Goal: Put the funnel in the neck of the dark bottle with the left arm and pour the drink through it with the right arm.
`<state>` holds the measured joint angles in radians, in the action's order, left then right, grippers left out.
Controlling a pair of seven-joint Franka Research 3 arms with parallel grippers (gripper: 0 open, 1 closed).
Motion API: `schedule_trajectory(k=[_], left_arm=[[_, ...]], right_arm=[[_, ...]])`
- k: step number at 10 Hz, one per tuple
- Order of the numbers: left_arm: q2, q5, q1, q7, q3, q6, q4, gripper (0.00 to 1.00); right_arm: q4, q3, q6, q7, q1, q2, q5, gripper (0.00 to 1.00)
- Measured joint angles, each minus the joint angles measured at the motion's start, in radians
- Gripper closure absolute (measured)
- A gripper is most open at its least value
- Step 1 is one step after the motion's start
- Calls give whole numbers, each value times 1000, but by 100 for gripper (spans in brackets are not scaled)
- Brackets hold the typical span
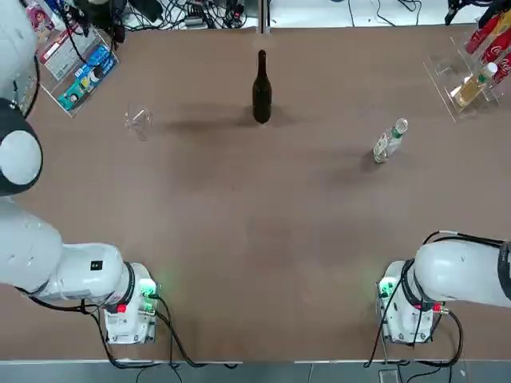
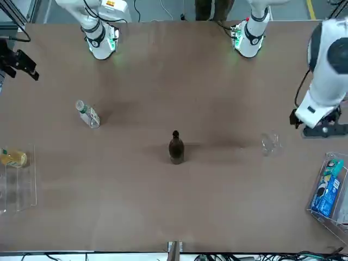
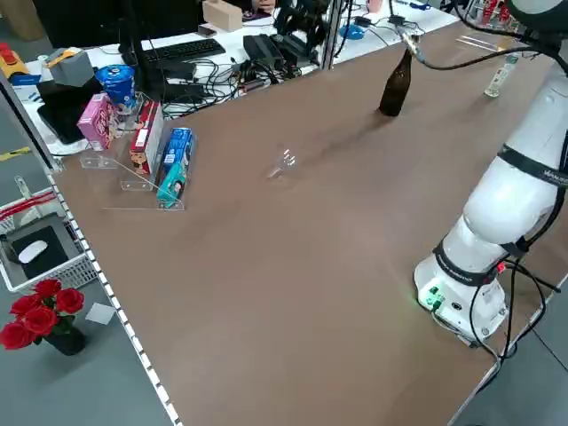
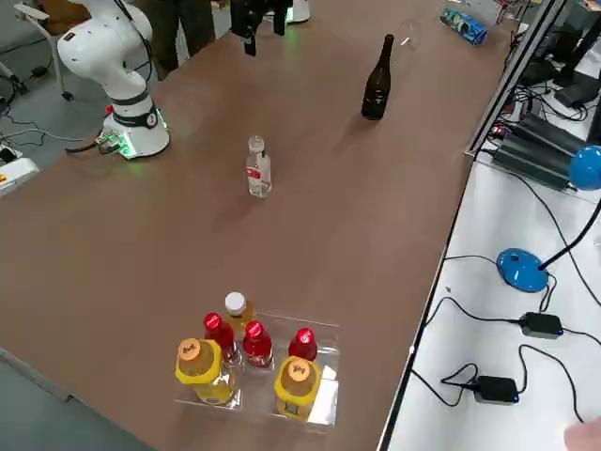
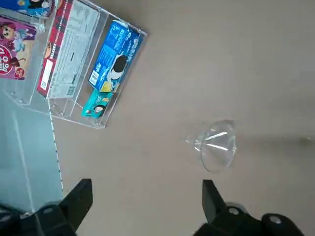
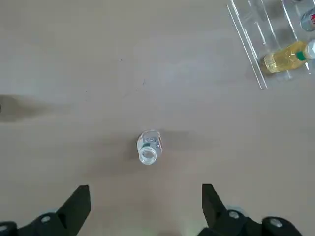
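Clear plastic funnel [image 5: 216, 145]: lies on its side on the table, just ahead of the left gripper [image 5: 145, 204], whose jaws stand apart and empty; judged light, thin, slippery, best pinched across the rim.
Dark bottle [image 1: 261, 89]: upright, well apart from both grippers; tall, likely easy to tip.
Drink [image 6: 148, 147]: upright ahead of the right gripper [image 6: 145, 206], jaws apart; take it round the body.

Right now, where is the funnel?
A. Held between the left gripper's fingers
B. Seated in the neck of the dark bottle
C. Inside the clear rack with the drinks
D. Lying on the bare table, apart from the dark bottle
D. The funnel lies on its side on the table, well away from the dark bottle, and the open left gripper holds nothing.
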<state>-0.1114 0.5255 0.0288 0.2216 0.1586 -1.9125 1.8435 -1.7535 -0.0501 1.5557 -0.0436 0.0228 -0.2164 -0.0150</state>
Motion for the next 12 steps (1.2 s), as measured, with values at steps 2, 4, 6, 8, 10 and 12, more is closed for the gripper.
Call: schedule_trajectory(k=[2,4,6,8,10,12], left_arm=[[-100,121,0,171,57,-22,42,2],[-211,231,-7,326,110,-24,65,2],[-305,356,-7,425,119,-25,81,4],[-375,443,-2,516,118,-25,99,10],[-388,456,5,534,115,-25,110,33],[-387,491,16,534,112,-25,110,63]], right_arm=[[-19,-12,3,9,0,-10,0,0],[-26,-20,6,26,0,-15,0,0],[-43,-56,35,93,1,-17,0,0],[-60,-93,56,149,1,-17,0,0],[-78,-111,74,189,1,-17,-1,0],[-97,-162,95,299,1,-17,-14,0]])
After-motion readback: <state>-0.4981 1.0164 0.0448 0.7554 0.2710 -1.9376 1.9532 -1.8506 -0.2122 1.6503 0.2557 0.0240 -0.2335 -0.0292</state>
